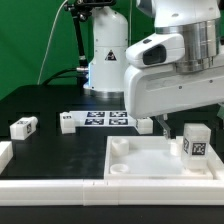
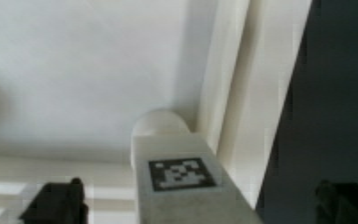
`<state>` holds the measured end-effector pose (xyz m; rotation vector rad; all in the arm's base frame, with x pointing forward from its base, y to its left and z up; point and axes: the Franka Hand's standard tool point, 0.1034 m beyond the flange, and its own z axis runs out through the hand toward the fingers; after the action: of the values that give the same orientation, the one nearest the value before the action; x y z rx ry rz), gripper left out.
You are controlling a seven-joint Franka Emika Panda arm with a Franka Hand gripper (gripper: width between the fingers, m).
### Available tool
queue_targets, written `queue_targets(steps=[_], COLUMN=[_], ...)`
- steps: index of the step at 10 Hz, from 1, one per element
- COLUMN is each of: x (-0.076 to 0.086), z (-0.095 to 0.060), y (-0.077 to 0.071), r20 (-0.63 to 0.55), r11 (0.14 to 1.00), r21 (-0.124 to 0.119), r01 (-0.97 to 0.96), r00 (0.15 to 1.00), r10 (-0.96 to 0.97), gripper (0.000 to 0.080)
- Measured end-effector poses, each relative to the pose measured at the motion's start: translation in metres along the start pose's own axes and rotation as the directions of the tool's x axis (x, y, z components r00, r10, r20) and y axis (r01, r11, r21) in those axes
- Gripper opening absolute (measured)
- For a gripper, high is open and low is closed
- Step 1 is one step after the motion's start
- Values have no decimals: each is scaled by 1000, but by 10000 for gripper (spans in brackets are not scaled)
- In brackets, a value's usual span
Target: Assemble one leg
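A leg (image 1: 193,142), a small white block with a square tag, stands upright in the near corner of the white tray (image 1: 150,172) on the exterior view's right. My gripper (image 1: 176,127) hangs just above and behind it. In the wrist view the same leg (image 2: 181,165) lies between my two dark fingertips (image 2: 51,202), which stand wide apart and do not touch it. My gripper (image 2: 197,206) is open. The tray's rim (image 2: 238,80) runs past the leg, with black table beyond. A second leg (image 1: 22,126) lies on the table at the exterior view's left.
The marker board (image 1: 95,120) lies on the black table behind the tray. Another white piece (image 1: 4,153) shows at the left edge. A white rail (image 1: 50,190) runs along the front. The robot's base (image 1: 105,55) stands at the back.
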<state>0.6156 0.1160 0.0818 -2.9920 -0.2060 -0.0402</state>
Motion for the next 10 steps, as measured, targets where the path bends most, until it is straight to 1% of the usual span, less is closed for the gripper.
queue_targets(steps=[1, 2, 3, 4, 10], x=[0, 1, 3, 4, 6], z=[0, 0, 0, 0, -1], y=[0, -2, -8, -13, -12], r20=[1, -4, -21, -23, -24], r11=[1000, 998, 989, 990, 990], r21=[0, -3, -26, -46, -46], r01=[0, -58, -148, -133, -130], r00=[1000, 998, 989, 991, 991], r10=[0, 58, 147, 132, 129], gripper=[649, 649, 649, 649, 649])
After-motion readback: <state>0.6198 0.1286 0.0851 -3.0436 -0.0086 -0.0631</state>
